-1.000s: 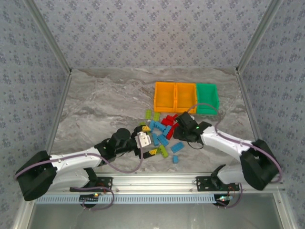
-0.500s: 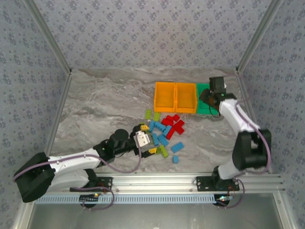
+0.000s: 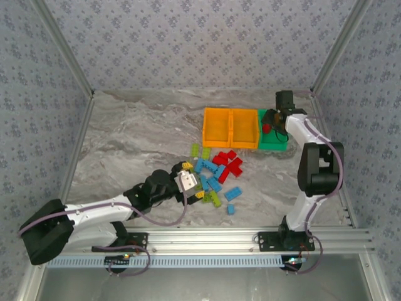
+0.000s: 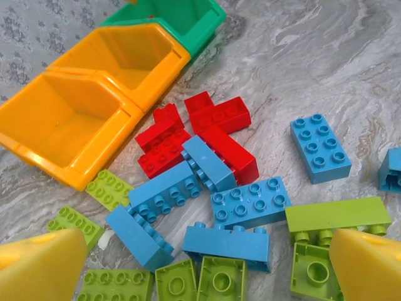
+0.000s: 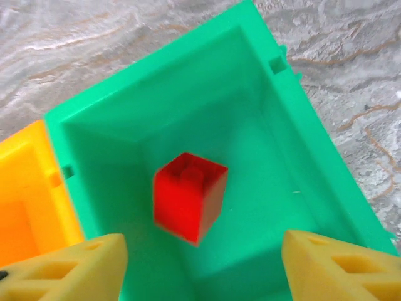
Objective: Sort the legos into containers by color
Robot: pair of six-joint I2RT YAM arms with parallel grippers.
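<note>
The legos lie in a loose pile mid-table: red bricks [image 3: 227, 164] [image 4: 216, 116], light blue ones [image 3: 210, 177] [image 4: 250, 202] and lime green ones [image 3: 215, 198] [image 4: 337, 213]. My left gripper [image 3: 193, 182] [image 4: 207, 263] hovers open over the pile's left side, with blue and green bricks between its fingers, untouched. My right gripper [image 3: 270, 121] [image 5: 203, 269] is open above the green container [image 3: 279, 143] [image 5: 188, 94]. A small red brick [image 5: 190, 195] [image 3: 267, 128], blurred, is free of the fingers inside that container. Two orange containers [image 3: 217, 125] [image 3: 244, 127] [image 4: 69, 119] stand to its left.
The three bins sit in a row at the back right, close to the right frame post [image 3: 326, 69]. A metal rail [image 3: 207, 238] runs along the near edge. Two blue bricks [image 3: 233, 193] lie apart on the pile's near right.
My right arm swung from the pile to above the green container and opened, letting go of a red brick. The left gripper has barely shifted.
</note>
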